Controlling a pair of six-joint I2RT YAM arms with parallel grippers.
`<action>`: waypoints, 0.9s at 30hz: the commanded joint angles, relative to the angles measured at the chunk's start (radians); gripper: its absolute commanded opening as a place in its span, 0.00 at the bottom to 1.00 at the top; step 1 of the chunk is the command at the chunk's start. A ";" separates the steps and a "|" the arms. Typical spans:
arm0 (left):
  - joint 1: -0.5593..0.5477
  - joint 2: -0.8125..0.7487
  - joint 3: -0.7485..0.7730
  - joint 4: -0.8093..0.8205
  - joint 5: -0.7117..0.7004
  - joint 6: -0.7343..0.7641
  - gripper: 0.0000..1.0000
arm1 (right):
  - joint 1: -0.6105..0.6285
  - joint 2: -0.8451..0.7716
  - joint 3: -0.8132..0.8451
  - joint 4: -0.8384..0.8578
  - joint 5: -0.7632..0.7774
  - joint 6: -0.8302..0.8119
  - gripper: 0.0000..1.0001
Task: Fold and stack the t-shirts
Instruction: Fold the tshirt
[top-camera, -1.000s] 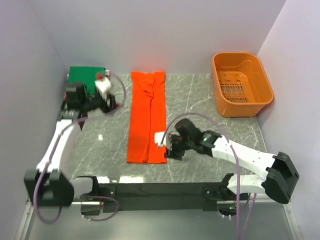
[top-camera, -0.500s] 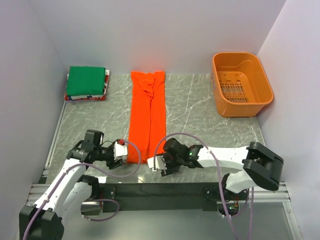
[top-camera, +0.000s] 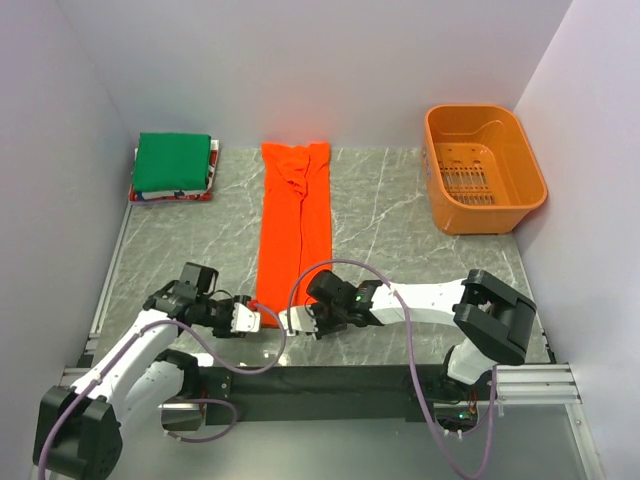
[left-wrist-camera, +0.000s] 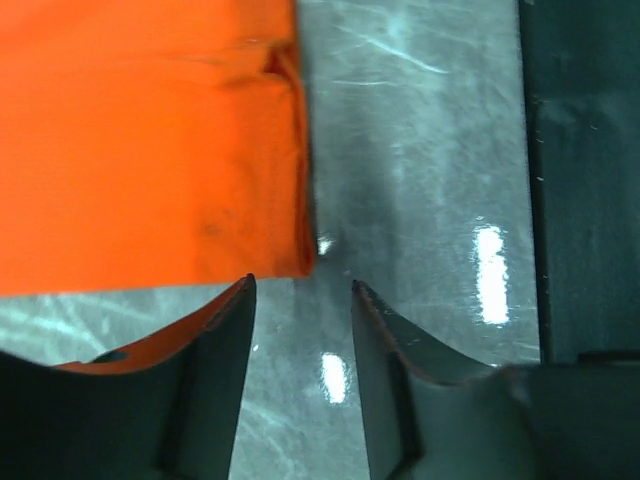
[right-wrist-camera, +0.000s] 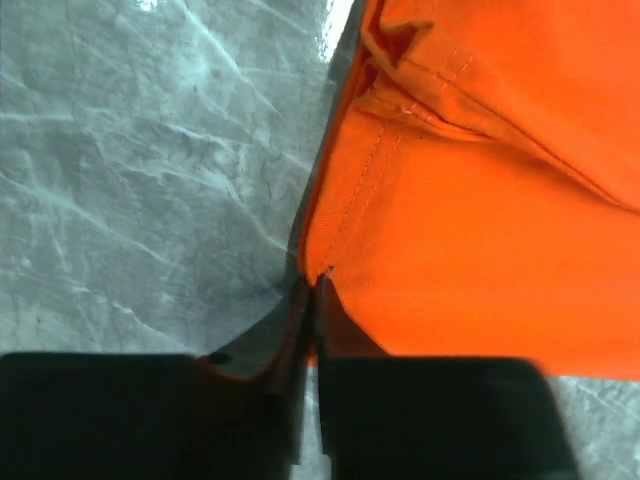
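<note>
The orange-red t-shirt (top-camera: 296, 225) lies folded into a long narrow strip down the middle of the table. My left gripper (top-camera: 252, 316) is at its near left corner. In the left wrist view that gripper (left-wrist-camera: 300, 285) is open, the shirt's corner (left-wrist-camera: 290, 250) lies just ahead of the tips, and only bare table shows between the fingers. My right gripper (top-camera: 300, 320) is at the near right corner. The right wrist view shows it (right-wrist-camera: 313, 282) shut on the stitched hem edge of the t-shirt (right-wrist-camera: 480, 250). A folded green t-shirt (top-camera: 172, 162) tops a thin white and red pile at the far left.
A rigid orange plastic basket (top-camera: 484, 167) stands at the far right. Grey marbled tabletop (top-camera: 400, 230) lies between the strip and the basket. White walls close in on the left, back and right. A black rail (top-camera: 320, 378) runs along the near edge.
Both arms came down to the shirt's near corners; the left came from the green pile. The right gripper closed on the hem. The left jaws narrowed but stay apart.
</note>
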 joint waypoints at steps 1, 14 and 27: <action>-0.046 0.041 0.020 0.006 -0.013 0.088 0.47 | 0.006 -0.003 0.025 -0.064 0.026 0.016 0.02; -0.227 0.211 0.015 0.235 -0.209 -0.061 0.47 | 0.004 -0.004 0.053 -0.059 0.027 0.078 0.00; -0.267 0.251 0.061 0.174 -0.196 -0.076 0.04 | -0.032 -0.015 0.109 -0.141 -0.034 0.114 0.00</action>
